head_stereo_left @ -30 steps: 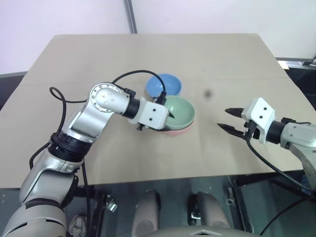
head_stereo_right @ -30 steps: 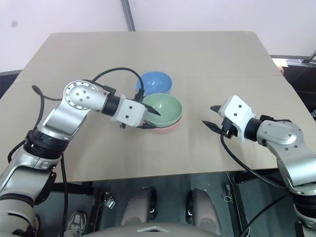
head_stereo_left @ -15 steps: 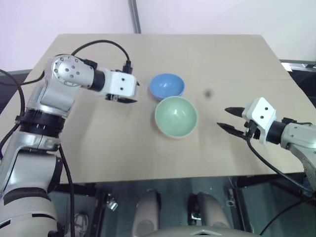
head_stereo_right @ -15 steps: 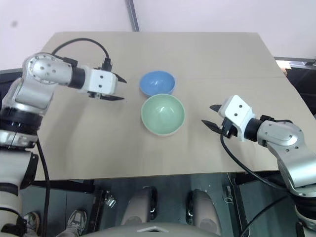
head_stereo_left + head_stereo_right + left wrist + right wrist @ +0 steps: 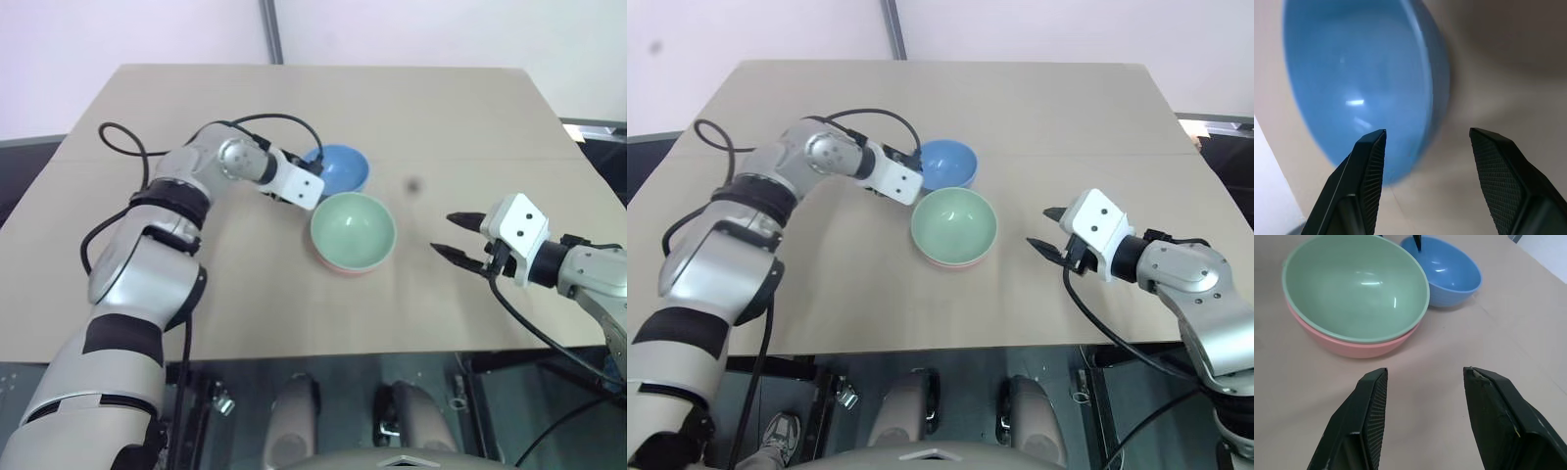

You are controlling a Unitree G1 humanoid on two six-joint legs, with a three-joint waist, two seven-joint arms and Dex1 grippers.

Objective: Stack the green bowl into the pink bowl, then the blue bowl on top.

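The left hand is open at the near rim of the blue bowl, with 1 finger over the inside and 1 outside. The right hand is open, empty and well apart. The green bowl sits inside the pink bowl on the tabletop, just beside the blue one. All 3 are smooth, round plastic.

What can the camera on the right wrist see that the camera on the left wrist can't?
Right wrist view alone: the green bowl nested in the pink bowl, and the right end effector open over bare table. Left wrist view alone: the left end effector's open jaws up close, straddling a bowl's rim. Shared: the blue bowl, a left fingertip and the tabletop.
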